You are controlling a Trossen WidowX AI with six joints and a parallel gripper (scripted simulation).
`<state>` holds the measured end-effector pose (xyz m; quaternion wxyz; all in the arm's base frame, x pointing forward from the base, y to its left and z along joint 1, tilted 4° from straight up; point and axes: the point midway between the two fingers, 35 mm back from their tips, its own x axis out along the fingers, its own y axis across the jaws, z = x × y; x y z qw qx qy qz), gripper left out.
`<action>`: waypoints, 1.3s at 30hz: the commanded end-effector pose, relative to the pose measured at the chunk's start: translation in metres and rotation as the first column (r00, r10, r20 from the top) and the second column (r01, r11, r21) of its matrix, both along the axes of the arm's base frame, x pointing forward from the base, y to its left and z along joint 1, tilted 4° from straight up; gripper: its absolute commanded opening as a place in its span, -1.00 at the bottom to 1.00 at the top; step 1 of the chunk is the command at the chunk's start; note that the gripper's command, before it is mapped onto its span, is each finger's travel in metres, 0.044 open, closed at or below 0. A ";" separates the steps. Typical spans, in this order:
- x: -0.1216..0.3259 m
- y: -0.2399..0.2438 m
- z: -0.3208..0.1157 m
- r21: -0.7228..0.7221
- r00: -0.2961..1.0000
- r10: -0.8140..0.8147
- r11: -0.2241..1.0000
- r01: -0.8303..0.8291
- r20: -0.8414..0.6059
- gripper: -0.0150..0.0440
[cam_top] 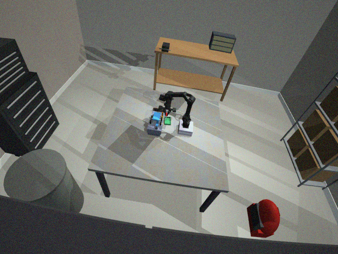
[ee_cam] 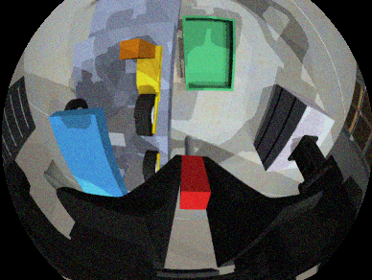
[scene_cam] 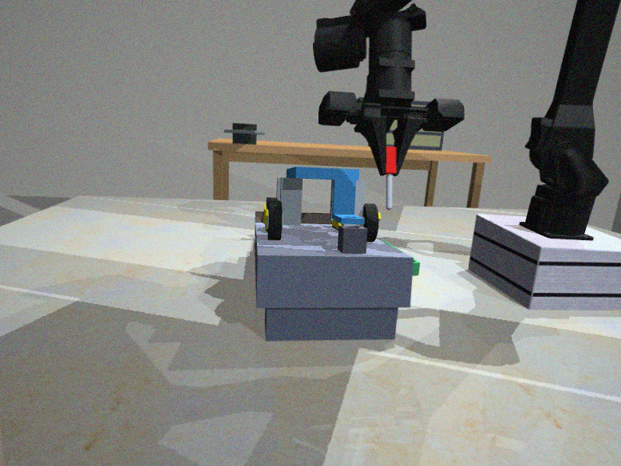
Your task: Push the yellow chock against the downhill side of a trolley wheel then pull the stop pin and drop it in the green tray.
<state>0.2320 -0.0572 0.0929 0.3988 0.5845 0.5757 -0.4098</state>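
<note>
My gripper (cam_top: 166, 113) (scene_cam: 390, 171) (ee_cam: 191, 161) is shut on the red-headed stop pin (scene_cam: 391, 155) (ee_cam: 195, 181). The pin's grey shank points down, free in the air, beside the trolley on the tray side. The blue trolley (cam_top: 157, 115) (scene_cam: 345, 193) (ee_cam: 83, 149) stands on the grey ramp (cam_top: 154, 132) (scene_cam: 330, 281) (ee_cam: 129, 14). The yellow chock (ee_cam: 149, 77), with its orange handle (ee_cam: 137, 49), sits against or very close to a black wheel (ee_cam: 145, 114); exact contact is unclear. The green tray (scene_cam: 415, 267) (ee_cam: 211, 88) lies beside the ramp, ahead of the pin in the wrist view; no pin shows in it.
The striped pedestal (cam_top: 185, 132) (scene_cam: 576, 283) (ee_cam: 313, 125) under the arm's base stands beyond the tray from the ramp. A dark block (scene_cam: 352, 239) stands on the ramp's near end in the exterior view. A wooden bench (cam_top: 190, 50) is behind the table.
</note>
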 end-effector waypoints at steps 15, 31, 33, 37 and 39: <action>-0.006 -0.069 -0.015 -0.009 1.000 0.001 1.000 -0.001 -0.003 -0.49; -0.007 -0.066 -0.015 -0.104 0.930 -0.358 0.932 0.348 -0.089 -0.49; -0.007 -0.066 -0.015 -0.121 0.905 -0.413 0.908 0.401 -0.098 -0.49; -0.007 -0.065 -0.015 -0.155 0.847 -0.520 0.851 0.502 -0.113 -0.49; -0.007 -0.064 -0.015 -0.173 0.813 -0.570 0.818 0.549 -0.119 -0.49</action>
